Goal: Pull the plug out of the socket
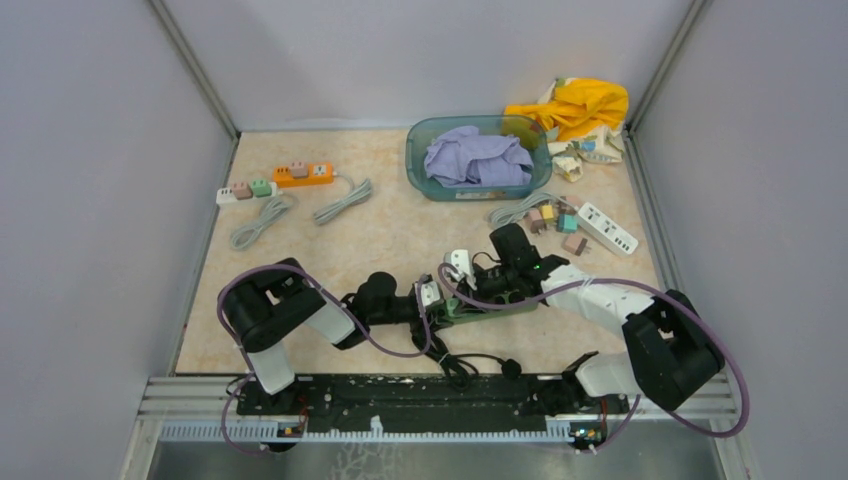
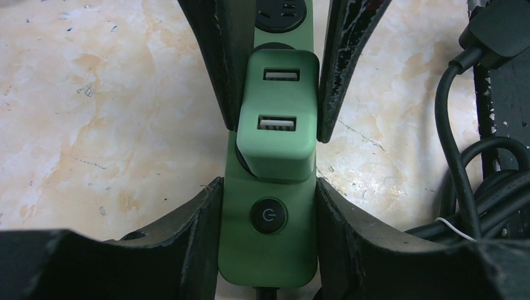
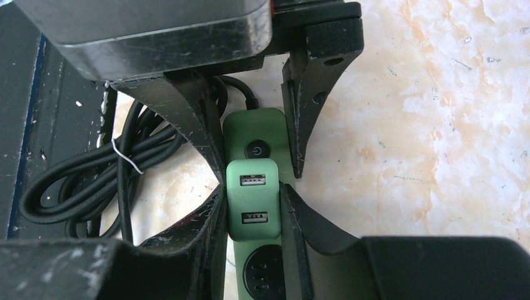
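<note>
Right tool (image 3: 252, 194) pinches green plug (image 3: 253, 215) seated in socket (image 3: 240, 128).

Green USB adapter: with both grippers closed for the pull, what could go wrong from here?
The right gripper pinches the green USB adapter only by its smooth sides, so its jaws might slip off. The left gripper clamps the green power strip near its switch; if that hold gives, the strip could lift with the adapter. The coiled black cable beside it may drag.
</note>
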You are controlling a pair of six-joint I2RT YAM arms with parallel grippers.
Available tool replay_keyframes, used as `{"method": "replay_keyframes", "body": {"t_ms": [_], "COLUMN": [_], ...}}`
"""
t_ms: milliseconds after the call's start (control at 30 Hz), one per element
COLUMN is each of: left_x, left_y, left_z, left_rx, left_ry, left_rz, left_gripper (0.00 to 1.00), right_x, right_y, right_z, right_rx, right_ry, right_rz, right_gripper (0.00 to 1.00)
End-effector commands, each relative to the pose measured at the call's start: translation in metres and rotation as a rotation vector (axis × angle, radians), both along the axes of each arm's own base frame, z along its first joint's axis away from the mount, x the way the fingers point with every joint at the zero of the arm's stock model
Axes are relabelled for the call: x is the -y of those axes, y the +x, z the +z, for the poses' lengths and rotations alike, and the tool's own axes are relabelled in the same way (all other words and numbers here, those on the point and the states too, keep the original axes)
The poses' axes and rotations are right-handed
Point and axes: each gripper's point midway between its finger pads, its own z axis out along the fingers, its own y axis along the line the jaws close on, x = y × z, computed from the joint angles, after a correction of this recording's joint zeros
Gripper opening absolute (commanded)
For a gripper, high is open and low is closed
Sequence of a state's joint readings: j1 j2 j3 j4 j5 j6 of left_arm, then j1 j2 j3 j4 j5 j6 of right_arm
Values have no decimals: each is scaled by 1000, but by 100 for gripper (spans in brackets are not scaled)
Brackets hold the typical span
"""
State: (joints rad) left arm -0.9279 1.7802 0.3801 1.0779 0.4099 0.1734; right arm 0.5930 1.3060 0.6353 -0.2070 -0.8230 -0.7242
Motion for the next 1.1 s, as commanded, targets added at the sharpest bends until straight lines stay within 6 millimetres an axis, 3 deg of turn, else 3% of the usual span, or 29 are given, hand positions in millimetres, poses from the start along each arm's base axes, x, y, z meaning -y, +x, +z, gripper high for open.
{"method": "replay_keyframes", "body": {"t_ms": [0,200,367,467,667,1067], "left_x": [-20,-21,-20,-20,-22,-22], "left_y": [-12,-12,-12,-12,-13,-15], "left_z": [-38,-38,-37,-37,-37,-36], "left_rx": [-93,-92,-90,-89,-92,-110], "left_ry": [128,130,128,128,127,114], "left_rz": [18,18,16,19,23,25], "left_gripper": [1,1,1,1,1,1], "right_x": [-24,-8,-13,-21,-15,37], "right_y": [32,37,1,-8,9,73], "right_z": [57,54,56,57,66,99], "right_rx": [172,190,142,142,154,234], "right_ry": [141,100,173,193,149,159], "right_rz": [-20,-8,162,187,133,-175], "right_gripper": [0,0,0,0,0,0]}}
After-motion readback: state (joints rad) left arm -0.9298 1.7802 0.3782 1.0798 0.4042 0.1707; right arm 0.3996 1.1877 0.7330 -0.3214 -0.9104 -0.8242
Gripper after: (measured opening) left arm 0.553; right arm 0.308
